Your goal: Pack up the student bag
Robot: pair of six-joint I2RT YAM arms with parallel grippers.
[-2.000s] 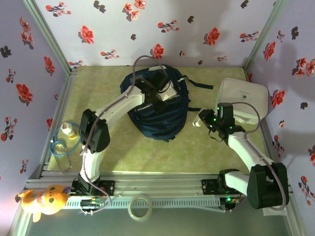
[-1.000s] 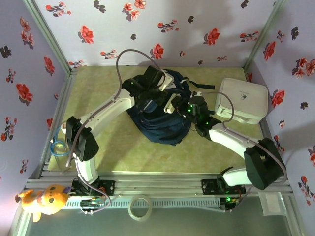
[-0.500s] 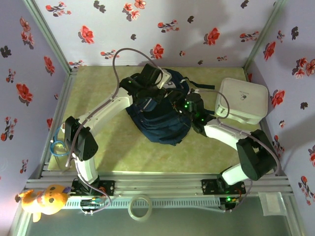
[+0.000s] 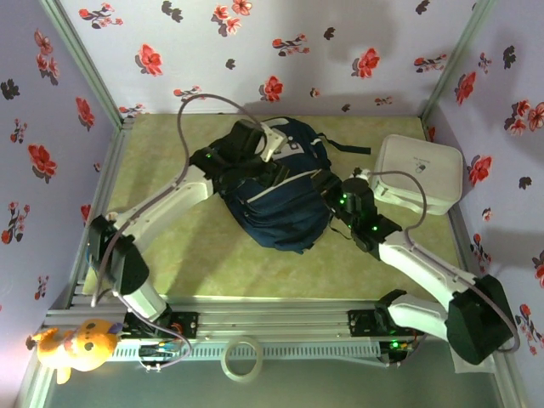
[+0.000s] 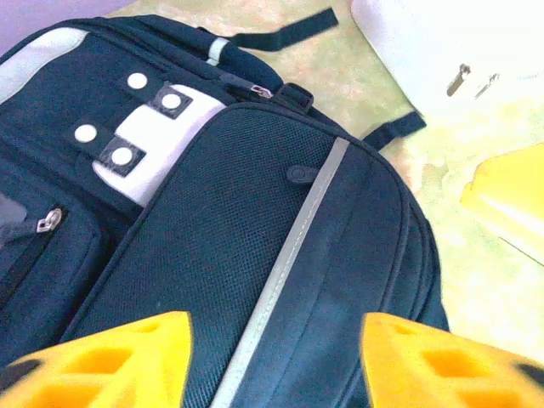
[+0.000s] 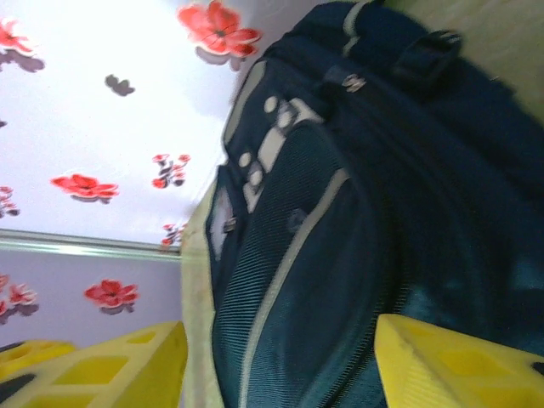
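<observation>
The student bag (image 4: pixel 285 212) lies flat mid-surface (image 4: pixel 183 246), front side up, top end toward the far wall, w/ a white box (image 4: pixel 421 174) just beside it on the right. The left tool (image 5: pixel 272 357) hovers over the front mesh pocket, fingers spread wide, nothing betw. them. The right tool (image 6: pixel 280 365) sits low at the bag's right flank, also wide & empty, looking along the bag's side.

Handling, as a judgement: it's soft fabric & prob. light if not yet filled. It'll likely sag, fold & slide on the surface rather than lift as one piece. Not fragile. The broad mesh panel gives little to pinch. Better holds are the dark strap (image 5: pixel 280 30) at the top or the small zip pull (image 5: pixel 259 89) near the white snap patch (image 5: pixel 157 140). The zips in view look shut, so one tool would prob. have to pin the bag while the other works a pull. The pull is tiny & may slip out.
</observation>
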